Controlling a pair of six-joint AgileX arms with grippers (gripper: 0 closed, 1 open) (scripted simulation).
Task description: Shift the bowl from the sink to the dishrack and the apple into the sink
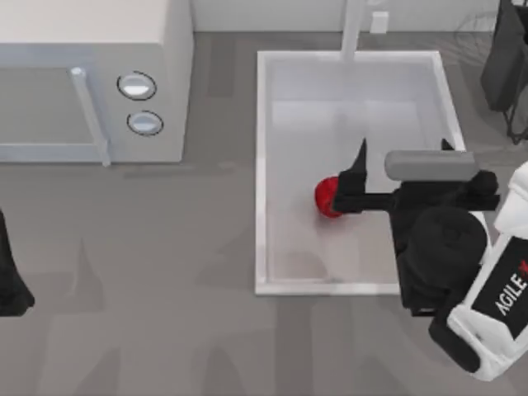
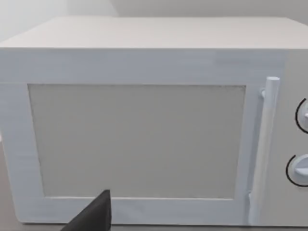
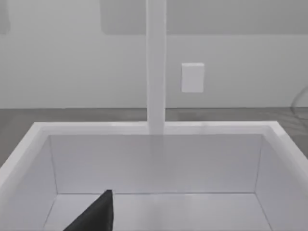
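Over the near half of the sink [image 1: 266,165], the right gripper [image 1: 356,183] reaches in from the right side, its dark fingers [image 1: 358,158] pointing to the back of the sink, and the apple [image 1: 327,198] sits on the white basin floor to the left of the left finger. Those fingers are not pinching the apple. With the apple resting low in the basin, the apple part of the task looks done or nearly so, and the arm hangs here probably because this is the drop spot. From the right wrist view one dark fingertip [image 3: 96,214] pokes up before the basin's far wall and the faucet post [image 3: 156,67]. At the far right of the counter [image 1: 165,330] faint wires of the dishrack [image 1: 483,29] stand beside a dark object [image 1: 505,62]; no bowl can be made out there. My left arm is parked at the counter's left edge, its camera facing the microwave [image 2: 144,134].
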